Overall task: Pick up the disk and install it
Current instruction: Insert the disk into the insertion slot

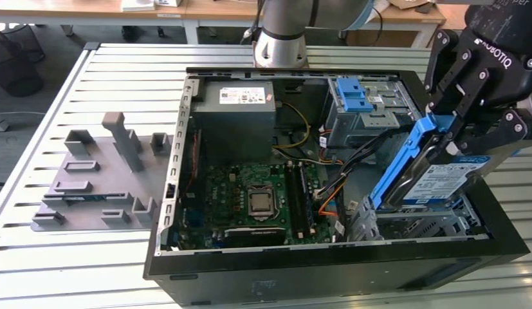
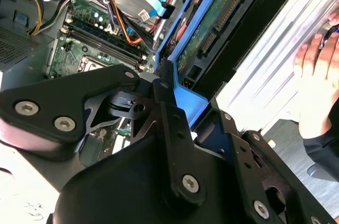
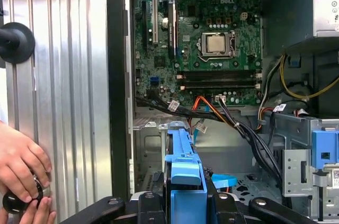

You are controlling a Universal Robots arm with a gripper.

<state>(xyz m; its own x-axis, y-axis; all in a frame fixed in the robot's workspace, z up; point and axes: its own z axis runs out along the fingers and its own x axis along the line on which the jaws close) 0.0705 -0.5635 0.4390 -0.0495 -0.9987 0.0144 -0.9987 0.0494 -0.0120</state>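
In the exterior view, my gripper [image 1: 465, 134] is shut on the disk [image 1: 444, 181], a silver drive with a white-and-blue label and blue rails. I hold it tilted on edge above the grey metal drive bay [image 1: 420, 226], at the corner of the open computer case [image 1: 334, 261] on the exterior view's right. The second wrist view shows the disk's green circuit-board underside [image 2: 212, 28] and a black finger [image 2: 170, 108] pressing on its blue carrier. In the first wrist view the blue carrier [image 3: 185, 173] sits between my fingers [image 3: 149, 205], over the bay.
Inside the case are the motherboard [image 1: 257, 193], a grey power-supply box [image 1: 244, 103], a blue latch on a grey cage [image 1: 360, 103] and loose cables [image 1: 352, 161]. A grey fixture block [image 1: 94, 180] lies on the slatted table. A person's hand [image 3: 21, 166] rests beside the case.
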